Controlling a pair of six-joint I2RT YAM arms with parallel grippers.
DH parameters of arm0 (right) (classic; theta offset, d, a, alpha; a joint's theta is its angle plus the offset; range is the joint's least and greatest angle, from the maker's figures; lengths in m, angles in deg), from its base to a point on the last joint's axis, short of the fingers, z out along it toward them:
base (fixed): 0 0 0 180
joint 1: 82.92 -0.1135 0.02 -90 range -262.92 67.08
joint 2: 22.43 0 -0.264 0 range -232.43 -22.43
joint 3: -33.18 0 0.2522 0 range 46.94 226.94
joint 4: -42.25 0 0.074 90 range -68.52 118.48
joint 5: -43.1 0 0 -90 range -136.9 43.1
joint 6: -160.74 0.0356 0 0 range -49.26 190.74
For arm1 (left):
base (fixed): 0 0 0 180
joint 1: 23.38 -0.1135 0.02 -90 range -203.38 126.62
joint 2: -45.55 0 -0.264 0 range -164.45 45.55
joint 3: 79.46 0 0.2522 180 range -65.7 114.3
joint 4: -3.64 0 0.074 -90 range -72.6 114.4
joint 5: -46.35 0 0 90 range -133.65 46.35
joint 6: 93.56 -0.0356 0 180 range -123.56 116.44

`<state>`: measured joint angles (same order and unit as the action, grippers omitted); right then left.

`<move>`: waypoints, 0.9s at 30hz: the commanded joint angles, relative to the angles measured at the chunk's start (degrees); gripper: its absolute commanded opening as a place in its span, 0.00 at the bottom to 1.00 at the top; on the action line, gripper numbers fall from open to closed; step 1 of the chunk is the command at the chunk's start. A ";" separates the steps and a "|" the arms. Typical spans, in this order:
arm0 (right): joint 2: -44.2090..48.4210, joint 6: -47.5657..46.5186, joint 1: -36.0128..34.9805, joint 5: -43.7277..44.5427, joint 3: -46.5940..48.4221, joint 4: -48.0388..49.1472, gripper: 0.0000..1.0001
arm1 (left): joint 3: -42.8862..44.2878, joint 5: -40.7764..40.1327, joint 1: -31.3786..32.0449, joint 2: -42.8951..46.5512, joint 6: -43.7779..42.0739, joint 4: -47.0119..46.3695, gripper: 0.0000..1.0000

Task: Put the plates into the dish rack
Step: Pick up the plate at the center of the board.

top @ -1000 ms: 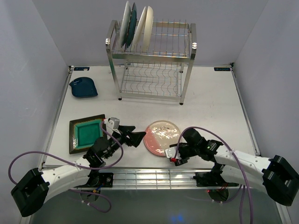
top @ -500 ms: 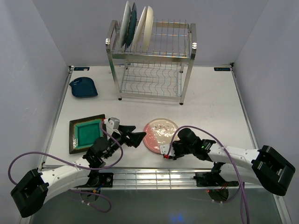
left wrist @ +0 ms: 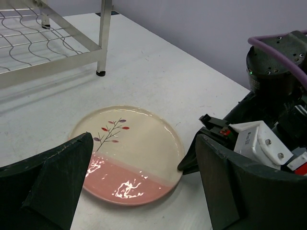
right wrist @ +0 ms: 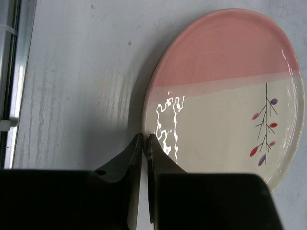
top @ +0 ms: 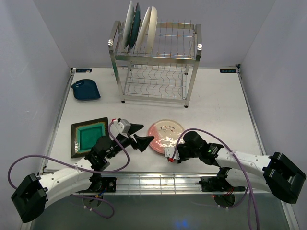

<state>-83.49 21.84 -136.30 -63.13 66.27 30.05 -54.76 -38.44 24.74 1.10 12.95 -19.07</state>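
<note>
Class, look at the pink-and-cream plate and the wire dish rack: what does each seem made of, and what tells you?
The pink-and-cream plate looks like glazed ceramic: glossy, with bright glare patches and a painted twig. The dish rack looks like polished metal, probably steel: thin shiny wires and mirror-bright square posts.

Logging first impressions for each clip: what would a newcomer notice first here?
The pink and cream plate lies front and centre, its near rim pinched by the shut right gripper while the left gripper gapes open beside it. Behind stands the steel dish rack, plates upright at its top tier's left end.
</note>
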 commanded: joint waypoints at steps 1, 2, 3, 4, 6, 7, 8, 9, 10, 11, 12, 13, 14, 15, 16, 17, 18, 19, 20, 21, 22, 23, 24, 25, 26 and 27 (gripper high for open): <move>2.52 2.50 0.21 -0.73 0.44 -0.33 0.08 | 1.81 3.48 0.22 -1.25 -5.96 -0.61 0.98; 2.70 2.59 0.21 -0.91 0.53 -0.85 0.08 | 1.37 4.62 0.40 -2.21 -7.71 -3.23 0.98; 3.13 2.67 0.30 -1.08 0.79 -1.21 0.08 | 1.28 5.76 0.57 -4.57 -8.51 -4.39 0.98; 3.40 2.67 0.39 -1.35 1.40 -1.47 0.08 | 1.45 6.03 0.83 -5.90 -9.47 -5.18 0.98; 4.36 2.85 0.83 -2.05 1.85 -3.30 0.08 | 2.42 6.39 2.15 -9.67 -13.33 -7.03 0.98; 4.98 2.94 0.91 -2.40 2.20 -3.67 0.08 | 2.77 6.21 2.68 -10.74 -14.83 -7.47 0.98; 5.51 2.85 1.35 -3.19 2.37 -4.02 0.08 | 3.12 6.21 3.81 -11.62 -16.15 -8.43 0.98; 6.73 2.76 1.53 -3.37 2.55 -5.15 0.08 | 3.47 6.56 4.35 -13.02 -19.82 -9.05 0.98; 7.26 2.50 1.70 -3.63 3.16 -5.78 0.08 | 3.47 8.65 4.87 -13.47 -21.51 -9.67 0.98; 8.49 1.98 1.97 -3.98 3.60 -6.39 0.08 | 3.30 10.67 5.58 -13.82 -23.18 -11.33 0.98; 9.02 1.62 2.06 -4.25 4.04 -7.18 0.08 | 2.95 12.87 5.76 -14.00 -27.19 -12.30 0.98; 9.55 1.36 2.41 -4.60 5.00 -8.75 0.08 | 2.51 15.24 6.19 -14.61 -28.45 -13.09 0.98; 9.90 1.10 2.50 -5.21 5.36 -9.47 0.08 | 2.33 15.53 6.20 -14.88 -29.25 -14.41 0.98; 10.51 0.83 2.58 -5.39 5.71 -9.99 0.08 | 2.51 15.70 6.20 -15.23 -29.87 -14.68 0.98; 10.78 0.65 2.67 -5.65 6.06 -11.13 0.08 | 2.94 16.23 6.29 -15.67 -31.44 -14.68 0.98; 10.87 0.39 2.76 -5.83 6.68 -11.58 0.08 | 3.21 17.54 6.29 -16.54 -32.24 -14.51 0.98; 10.78 0.22 2.76 -6.01 7.03 -12.02 0.08 | 3.47 18.25 6.37 -17.07 -33.03 -14.51 0.98; 10.52 -0.13 2.76 -6.09 7.56 -13.24 0.08 | 4.00 19.04 6.55 -17.60 -34.60 -14.25 0.98; 10.00 -0.31 2.76 -6.36 8.69 -13.95 0.08 | 4.44 20.00 6.64 -18.65 -35.66 -13.55 0.98; 9.73 -0.66 2.76 -6.53 9.31 -14.65 0.08 | 4.79 20.01 6.81 -19.27 -36.54 -13.19 0.98; 9.21 -0.84 2.76 -6.80 10.10 -15.53 0.08 | 5.75 19.92 7.16 -19.88 -38.73 -12.75 0.98; 8.68 -1.02 2.76 -7.23 10.81 -17.10 0.08 | 6.37 19.92 7.43 -20.59 -40.05 -10.84 0.98; 8.41 -1.19 2.76 -7.41 11.86 -17.73 0.08 | 7.07 19.23 7.78 -22.33 -41.55 -9.60 0.98; 8.15 -1.37 2.76 -7.59 12.30 -18.17 0.08 | 7.77 18.35 8.82 -23.22 -44.08 -8.72 0.98; 8.06 -1.46 2.76 -7.68 12.57 -18.87 0.08 | 9.09 17.38 9.36 -24.27 -45.50 -6.88 0.98; 7.97 -1.54 2.76 -7.68 12.92 -18.88 0.08 | 9.53 15.20 10.06 -26.02 -47.00 -6.25 0.98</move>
<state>-75.75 21.53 -133.79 -68.48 75.32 11.78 -48.03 -21.67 33.18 -22.68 -26.69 -28.86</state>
